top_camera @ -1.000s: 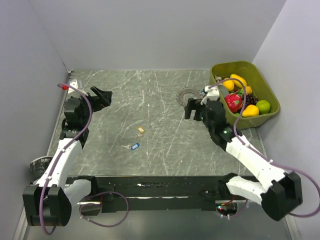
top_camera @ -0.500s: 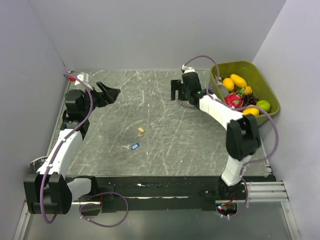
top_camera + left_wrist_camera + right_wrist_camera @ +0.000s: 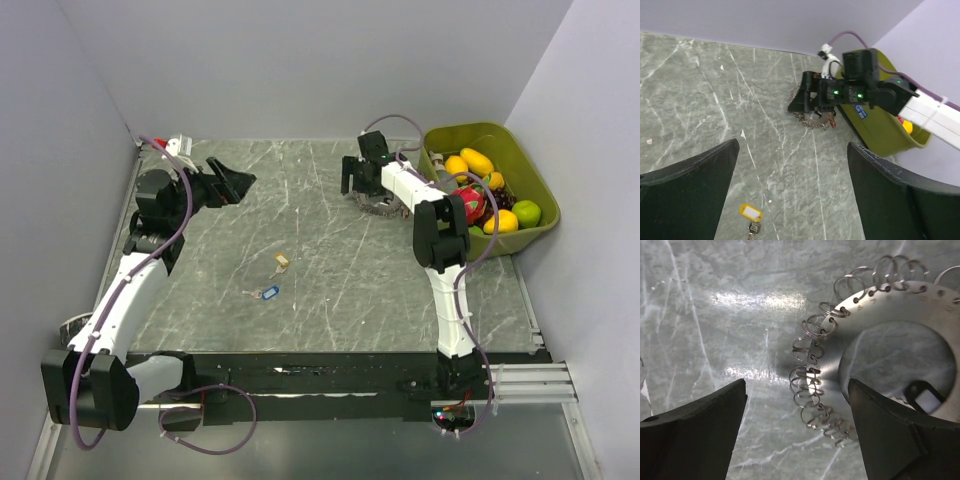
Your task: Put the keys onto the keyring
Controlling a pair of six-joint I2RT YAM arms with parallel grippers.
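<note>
The right hand (image 3: pixel 796 386) is spread wide and holds nothing. Its two dark fingers (image 3: pixel 705 435) stand on either side of the rim of the keyring (image 3: pixel 836 342), which lies flat on the surface (image 3: pixel 715 330) under it. Whether the fingertips touch the ring or the surface cannot be told. In the right wrist view the keyring shows as a flat metal band with small wire loops threaded around its outer edge, curving from 12 o'clock down to 6 o'clock between the fingers.

In the top view the right hand (image 3: pixel 352 180) sits over the keyring (image 3: pixel 380 205) at about 1 o'clock from the middle of the surface (image 3: pixel 330 300). A green basket (image 3: pixel 520 150) of coloured fruit sits just past it at 2 o'clock.

The left hand (image 3: pixel 232 185) is also fully spread and empty. It is raised at about 10 o'clock, and its fingers point towards 3 o'clock, at the right hand (image 3: pixel 807 95) and the keyring (image 3: pixel 812 121).

The keys lie well apart from the keyring, at 7 to 8 o'clock from the middle. The yellow-tagged key (image 3: pixel 282 261) has its long axis running roughly from 1 to 7 o'clock, tag uppermost. The blue-tagged key (image 3: pixel 264 293) lies just below it along 3 to 9 o'clock, its metal end towards 9. The left wrist view shows the yellow-tagged key (image 3: pixel 750 214) near its lower edge.
</note>
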